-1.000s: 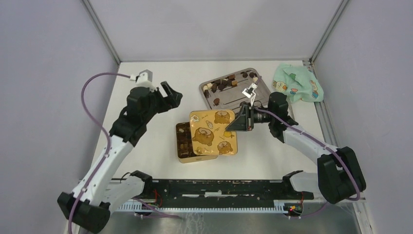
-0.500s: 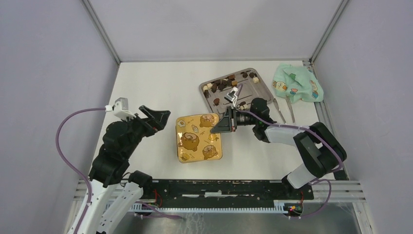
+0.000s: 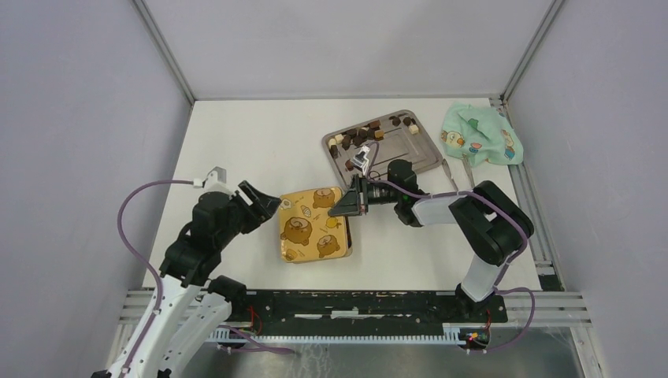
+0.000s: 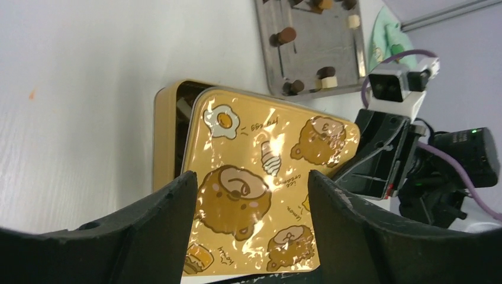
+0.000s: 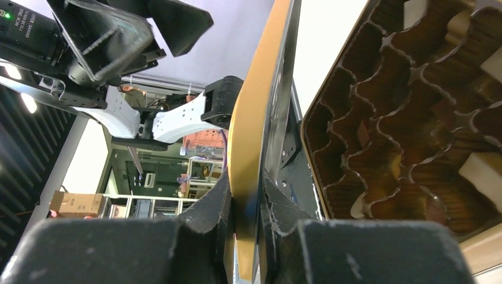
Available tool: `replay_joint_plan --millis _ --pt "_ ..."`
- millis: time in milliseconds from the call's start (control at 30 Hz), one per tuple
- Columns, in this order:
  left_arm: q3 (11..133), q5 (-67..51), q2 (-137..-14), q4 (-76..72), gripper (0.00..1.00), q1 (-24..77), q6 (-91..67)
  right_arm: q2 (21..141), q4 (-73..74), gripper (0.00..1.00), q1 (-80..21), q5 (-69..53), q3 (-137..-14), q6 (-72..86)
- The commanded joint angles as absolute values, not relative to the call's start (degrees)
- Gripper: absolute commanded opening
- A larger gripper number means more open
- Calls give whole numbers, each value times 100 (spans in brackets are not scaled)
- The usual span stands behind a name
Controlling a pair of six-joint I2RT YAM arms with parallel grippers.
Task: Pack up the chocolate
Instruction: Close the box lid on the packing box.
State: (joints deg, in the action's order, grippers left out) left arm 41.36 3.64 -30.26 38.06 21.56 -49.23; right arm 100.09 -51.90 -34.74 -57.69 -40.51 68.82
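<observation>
The gold tin (image 4: 169, 136) lies mid-table with its bear-printed lid (image 3: 313, 224) almost fully over it. My right gripper (image 3: 346, 206) is shut on the lid's right edge (image 5: 254, 118), fingers on both faces of it. Beneath the tilted lid the right wrist view shows brown compartments holding chocolate (image 5: 482, 171). More chocolate pieces (image 3: 370, 130) lie on the steel tray (image 3: 425, 153) behind. My left gripper (image 3: 264, 206) stands open just left of the tin, and in its wrist view the lid (image 4: 260, 177) shows between its fingers (image 4: 171, 207), untouched.
A green printed cloth (image 3: 476, 135) lies at the back right corner. Silver tongs (image 3: 457, 175) rest right of the tray. The right arm stretches across between the tray and the tin. Grey walls enclose the white table on three sides.
The right gripper carried the lid leftward until it almost covers the tin, which has stayed where it was. The left arm came nearer and lower, beside the tin.
</observation>
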Motion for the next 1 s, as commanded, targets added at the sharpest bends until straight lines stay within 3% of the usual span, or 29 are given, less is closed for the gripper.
replay_joint_plan --millis 0,200,433,967 --pt "3925 83 -3349 3722 71 2153 -4994 10189 -5140 1 -3463 -5664 -4392 6690" --pt "3611 227 -3560 3640 68 2151 -4882 10195 -4635 4 -3422 -5636 -4413 6275" --pt "3268 130 -3681 3397 78 2155 -4878 10323 -4424 8 -3231 -5607 -4420 6179" --pt "2919 -402 -4204 2969 79 2146 -4822 10565 -3717 20 -3105 -5643 -4664 5621"
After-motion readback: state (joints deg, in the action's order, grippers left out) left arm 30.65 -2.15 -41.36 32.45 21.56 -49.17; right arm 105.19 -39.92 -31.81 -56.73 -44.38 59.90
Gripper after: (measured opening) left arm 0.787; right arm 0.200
